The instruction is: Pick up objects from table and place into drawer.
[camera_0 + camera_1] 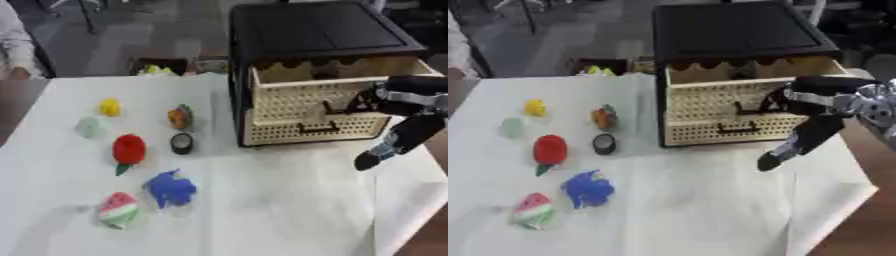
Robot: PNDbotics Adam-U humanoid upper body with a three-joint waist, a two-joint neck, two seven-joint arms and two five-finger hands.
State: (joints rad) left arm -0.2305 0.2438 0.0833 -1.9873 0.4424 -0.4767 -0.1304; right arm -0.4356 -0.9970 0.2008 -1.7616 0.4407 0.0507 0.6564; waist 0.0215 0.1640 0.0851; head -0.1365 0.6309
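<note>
Head stereo pair: both eyes look down and forward from above the near table edge, at middling range. Shared field: white-covered table (pixel 280 210), wicker drawer cabinet (pixel 319 110), toy cluster at left, right hand (pixel 785 152) entering from the right.

The drawer (pixel 319 107) is cream, with perforated fronts and dark handles, set in a black-topped cabinet (pixel 315 30) at the table's far right; the top one is pulled out, open to above. Seven small things lie apart on the white cloth to its left, in two loose columns. Far row — a yellow toy (pixel 108 107) and an orange-and-grey one (pixel 180 117). Below these, a pale green lump (pixel 90 126) and a black round thing with a light centre (pixel 182 143). Then a red strawberry (pixel 129 150), green tip toward the near edge, a blue plush (pixel 171 188), and nearest, a watermelon slice (pixel 118 209).
</note>
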